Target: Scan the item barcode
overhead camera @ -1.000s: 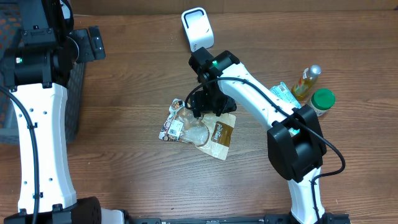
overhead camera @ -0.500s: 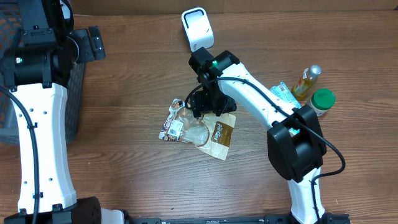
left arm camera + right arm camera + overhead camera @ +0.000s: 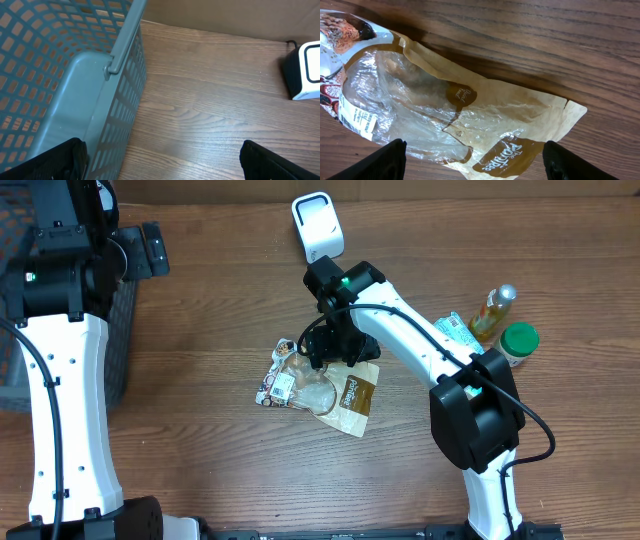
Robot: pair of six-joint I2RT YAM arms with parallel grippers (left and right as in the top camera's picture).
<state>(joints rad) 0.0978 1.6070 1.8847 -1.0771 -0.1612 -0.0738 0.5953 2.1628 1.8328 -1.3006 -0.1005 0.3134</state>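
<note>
Plainly, there is one of each item on the brown wooden table point(image 3: 200, 470): one flat, crumpled bag of brown paper and clear film point(image 3: 335, 388), one white box-shaped scanner point(image 3: 317, 225) at the top centre of the overhead frame, one grey plastic lattice basket point(image 3: 60, 75) at the left edge, and at the right edge one amber bottle with a silver cap point(image 3: 492, 310), one green-lidded jar point(image 3: 518, 340) and one small white-and-teal packet point(image 3: 455, 328). There are two arms. The right gripper point(image 3: 322, 352) hangs over the bag's upper edge with its jaws spread wide, one dark fingertip point(image 3: 387, 160) at each lower corner of the wrist frame, grasping nothing; whether the tips touch the film cannot be told. The left gripper point(image 3: 165, 162) is spread fully, empty, beside the basket. The bag lies flat in the middle of the overhead frame, well below the scanner, showing a clear window, a white script logo on brown, and a printed white label point(image 3: 355, 120) at its left end.
</note>
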